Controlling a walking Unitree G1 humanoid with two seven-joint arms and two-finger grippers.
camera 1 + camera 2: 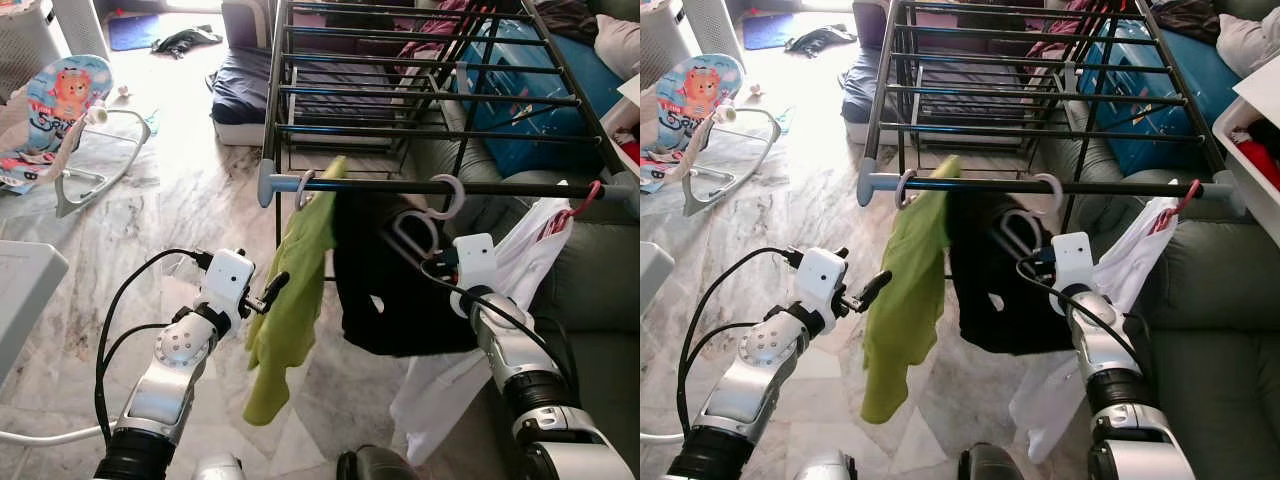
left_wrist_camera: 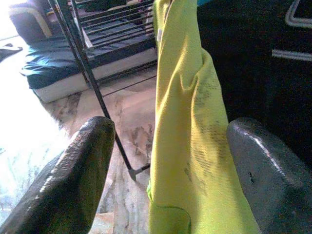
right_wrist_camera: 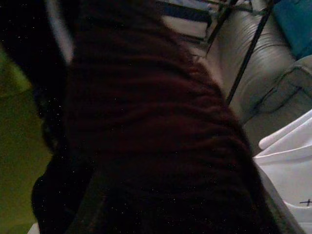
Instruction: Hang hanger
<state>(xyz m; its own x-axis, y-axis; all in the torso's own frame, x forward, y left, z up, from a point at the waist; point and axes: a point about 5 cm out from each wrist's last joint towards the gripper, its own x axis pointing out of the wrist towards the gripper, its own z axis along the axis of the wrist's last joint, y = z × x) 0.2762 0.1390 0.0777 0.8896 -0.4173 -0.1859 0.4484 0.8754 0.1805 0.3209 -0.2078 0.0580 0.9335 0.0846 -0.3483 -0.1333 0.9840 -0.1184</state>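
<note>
A black drying rack (image 1: 400,186) stands in front of me, and three garments hang from its front rail. A lime-green shirt (image 1: 295,290) hangs by a grey hanger hook (image 1: 304,186) near the rail's left end. Beside it is a black garment (image 1: 385,290) on a white hanger (image 1: 448,196), and a white garment (image 1: 520,260) on a pink hanger (image 1: 582,205) hangs at the right. My left gripper (image 1: 268,292) is open just left of the green shirt, which lies between and beyond its fingers (image 2: 73,165). My right gripper (image 1: 437,266) is pressed against the black garment, which hides its fingers.
A grey-green sofa (image 1: 590,300) runs along the right, behind the rack. A blue case (image 1: 530,90) lies under the rack's far side. A baby bouncer (image 1: 70,110) stands at the far left, a dark blue mattress (image 1: 240,85) behind, and a white box (image 1: 20,285) at my left.
</note>
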